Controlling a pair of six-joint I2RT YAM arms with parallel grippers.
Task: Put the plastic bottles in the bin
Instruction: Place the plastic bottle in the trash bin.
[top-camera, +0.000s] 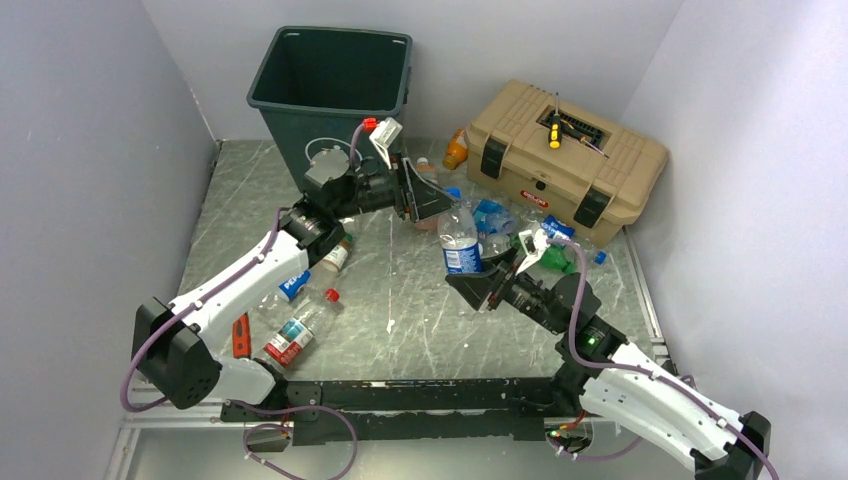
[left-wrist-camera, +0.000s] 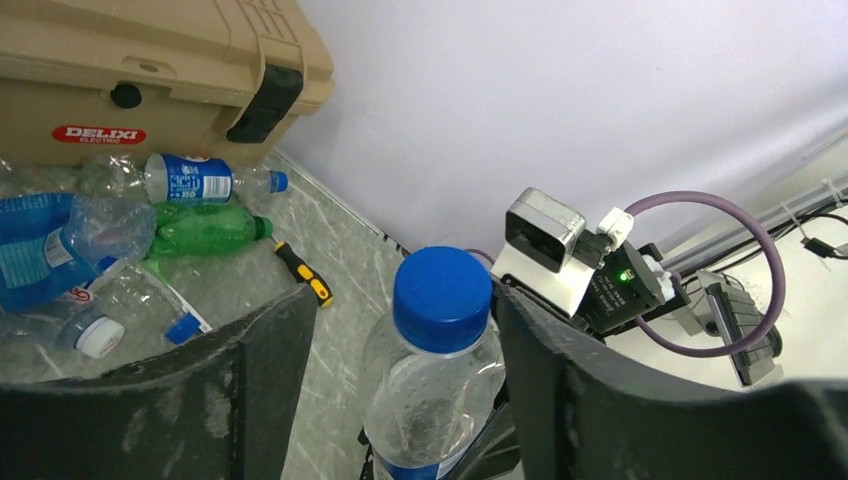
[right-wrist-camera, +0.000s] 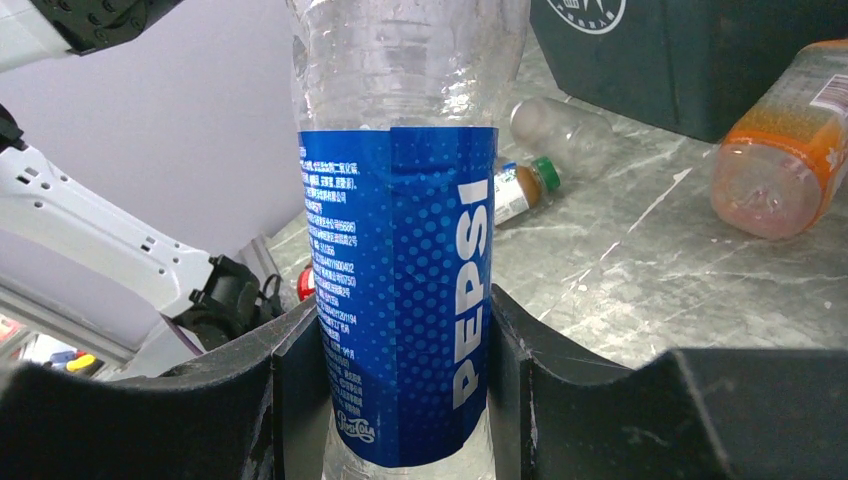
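Note:
My right gripper is shut on a clear Pepsi bottle with a blue label and blue cap, and holds it upright above the table's middle. In the right wrist view both pads press its label. My left gripper is open and straddles the bottle's cap end, with a gap on one side. The dark green bin stands at the back, behind the left gripper. More bottles lie on the table: a red-capped one at the left and a pile by the toolbox.
A tan toolbox with a yellow-handled screwdriver on its lid stands at the back right. An orange bottle lies between bin and toolbox. Another screwdriver lies on the table near a green bottle.

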